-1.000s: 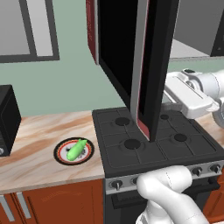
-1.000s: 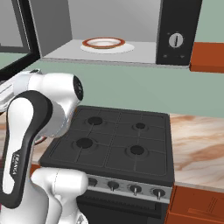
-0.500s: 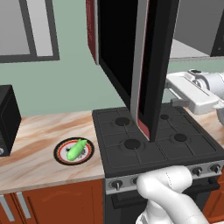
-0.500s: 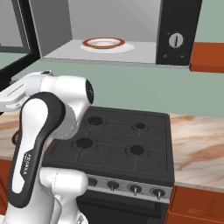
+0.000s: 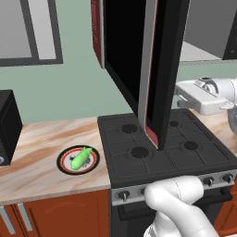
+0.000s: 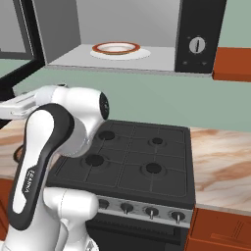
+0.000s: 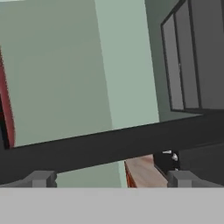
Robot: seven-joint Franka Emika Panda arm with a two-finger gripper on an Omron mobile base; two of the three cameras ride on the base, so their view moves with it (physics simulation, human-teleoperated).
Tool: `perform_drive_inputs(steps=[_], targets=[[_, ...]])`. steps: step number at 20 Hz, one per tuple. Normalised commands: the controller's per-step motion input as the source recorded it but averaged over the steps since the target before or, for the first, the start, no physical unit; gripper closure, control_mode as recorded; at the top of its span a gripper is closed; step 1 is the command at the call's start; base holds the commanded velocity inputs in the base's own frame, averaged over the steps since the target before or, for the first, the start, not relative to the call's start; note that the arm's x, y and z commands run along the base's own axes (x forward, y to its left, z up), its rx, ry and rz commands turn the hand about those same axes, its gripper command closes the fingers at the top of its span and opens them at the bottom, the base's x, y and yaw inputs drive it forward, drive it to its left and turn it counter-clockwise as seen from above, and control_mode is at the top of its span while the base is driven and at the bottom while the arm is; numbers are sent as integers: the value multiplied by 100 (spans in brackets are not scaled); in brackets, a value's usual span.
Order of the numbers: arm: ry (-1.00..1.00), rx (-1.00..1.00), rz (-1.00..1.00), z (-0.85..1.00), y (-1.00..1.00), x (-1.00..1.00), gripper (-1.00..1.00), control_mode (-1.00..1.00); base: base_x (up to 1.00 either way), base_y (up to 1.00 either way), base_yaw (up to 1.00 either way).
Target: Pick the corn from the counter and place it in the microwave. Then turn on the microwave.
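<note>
The bright-green corn (image 5: pixel 81 158) lies on a round black-and-red-rimmed plate (image 5: pixel 64 167) on the beige counter (image 5: pixel 37 152), left of the stove. The microwave (image 6: pixel 147 29) hangs above the stove with its cavity open, and its dark door (image 5: pixel 157 69) swings out over the burners. My hand (image 5: pixel 199 97) hovers to the right of that door, high above the stove and far from the corn. In the hand view my gripper (image 7: pixel 111 179) is open, with nothing between the fingertips (image 7: pixel 41 178), and it faces the door's lower edge.
A black gas stovetop (image 5: pixel 162 150) lies under the arm. A small black box (image 5: pixel 9 127) stands at the counter's left end. Inside the microwave sits a red-rimmed turntable plate (image 6: pixel 116 48), with a knob (image 6: pixel 197 45) on its right panel. More counter (image 6: pixel 220 157) runs right of the stove.
The arm has swung so that the hand is further right, away from the open door. The corn and the plate have stayed put. The gripper has stayed open.
</note>
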Motion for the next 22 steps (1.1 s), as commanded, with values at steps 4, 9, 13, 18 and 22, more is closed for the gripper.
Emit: perform_drive_inputs(steps=[4, 9, 13, 18, 22], targets=[[10, 0, -12, -12, 0, 18, -100, -100, 0, 0, 0], [11, -1, -13, -3, 0, 30, -100, -100, 0, 0, 0], [7, -1, -10, -1, 0, 28, -100, -100, 0, 0, 0], [4, -1, -8, 0, 0, 29, -100, -100, 0, 0, 0], [10, -2, -9, 0, 0, 35, -100, -100, 0, 0, 0]])
